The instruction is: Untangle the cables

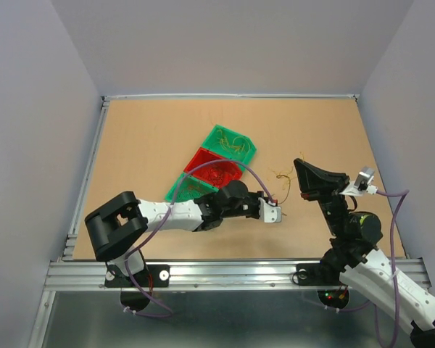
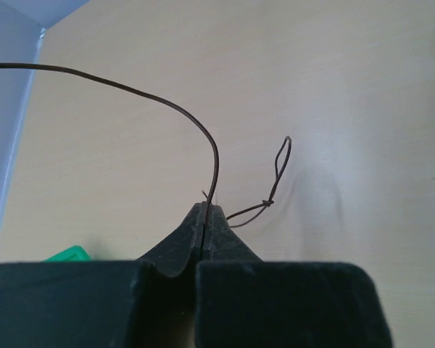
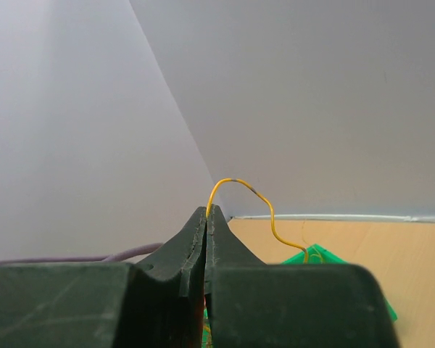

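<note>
My left gripper [image 2: 204,208] is shut on a thin brown wire [image 2: 167,105] that arcs up and left from its tips; a small knotted loop [image 2: 279,163] of the same wire hangs to the right. In the top view the left gripper [image 1: 278,212] is held above the table. My right gripper [image 3: 207,211] is shut on a thin yellow wire [image 3: 264,203] that curls right and down. In the top view the right gripper [image 1: 300,164] is raised, with a small clump of thin wires [image 1: 282,175] between the two grippers.
Three trays lie in a diagonal row on the table: a green one [image 1: 232,141] holding thin wires, a red one [image 1: 214,171] holding wires, and a green one [image 1: 187,187] partly under the left arm. Grey walls surround the table [image 1: 152,138].
</note>
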You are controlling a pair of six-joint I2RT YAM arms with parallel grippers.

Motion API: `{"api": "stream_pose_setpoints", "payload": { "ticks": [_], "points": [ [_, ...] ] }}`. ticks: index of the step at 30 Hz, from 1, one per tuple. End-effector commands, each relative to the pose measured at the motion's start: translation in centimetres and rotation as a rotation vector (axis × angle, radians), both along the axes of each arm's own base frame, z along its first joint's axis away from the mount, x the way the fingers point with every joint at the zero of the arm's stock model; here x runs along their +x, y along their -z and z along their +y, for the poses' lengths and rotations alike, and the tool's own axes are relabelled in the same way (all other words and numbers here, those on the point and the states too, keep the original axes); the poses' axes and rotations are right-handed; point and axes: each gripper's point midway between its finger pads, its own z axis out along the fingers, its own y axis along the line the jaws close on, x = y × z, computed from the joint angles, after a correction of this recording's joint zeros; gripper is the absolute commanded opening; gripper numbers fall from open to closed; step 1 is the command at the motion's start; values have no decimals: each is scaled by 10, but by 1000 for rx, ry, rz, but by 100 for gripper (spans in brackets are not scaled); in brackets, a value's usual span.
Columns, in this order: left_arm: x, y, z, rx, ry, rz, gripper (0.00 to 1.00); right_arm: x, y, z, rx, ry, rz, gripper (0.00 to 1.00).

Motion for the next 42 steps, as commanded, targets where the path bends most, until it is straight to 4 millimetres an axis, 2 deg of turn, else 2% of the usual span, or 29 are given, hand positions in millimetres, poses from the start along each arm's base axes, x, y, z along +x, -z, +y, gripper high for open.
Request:
{"api": "stream_pose_setpoints", "payload": {
  "ticks": [1,4,7,10,11,13,14,21,24,25,26,28,29,33,36,38,39,40,42],
  "points": [
    [-13,-16,-17,-18,60,-36,0,-10,-39,-10,66,10,-80,1],
    [-11,-10,-14,-1,52,-46,0,-6,-42,-15,72,46,-80,1],
    [-10,10,-14,44,56,-45,0,-7,-54,-24,71,96,-108,1],
    [-10,32,-16,94,63,-23,0,-9,-85,-40,81,181,-148,1],
    [-11,41,-16,117,70,-15,0,-12,-111,-49,97,216,-176,1],
    [-12,50,-17,142,77,-11,0,-7,-126,-49,73,243,-165,1],
    [-14,57,-17,160,83,-8,0,-8,-147,-51,76,253,-181,1],
    [-10,80,-12,231,61,-21,0,4,-185,-31,26,228,-200,1],
    [-7,75,-12,207,40,-24,0,22,-177,-11,-43,196,-143,1],
    [-7,71,-13,194,34,-25,0,26,-171,-6,-62,186,-126,1],
    [-5,67,-13,186,25,-24,1,36,-156,4,-93,176,-98,1],
    [-6,55,-11,158,21,-29,14,44,-138,13,-127,162,-70,1],
    [-6,52,-9,144,23,-28,27,54,-120,20,-160,162,-37,1],
    [-5,31,2,83,38,-5,55,81,-75,31,-250,205,45,1],
    [-1,18,6,47,44,31,62,96,-55,38,-299,229,84,1],
    [9,4,15,19,35,68,67,109,-41,46,-345,239,109,1],
    [11,-10,18,-7,34,65,69,113,-38,48,-361,244,109,1],
    [17,-14,26,-21,26,88,74,122,-30,54,-375,245,123,1],
    [21,-25,36,-48,19,94,78,131,-25,57,-400,262,134,1]
  ]
}}
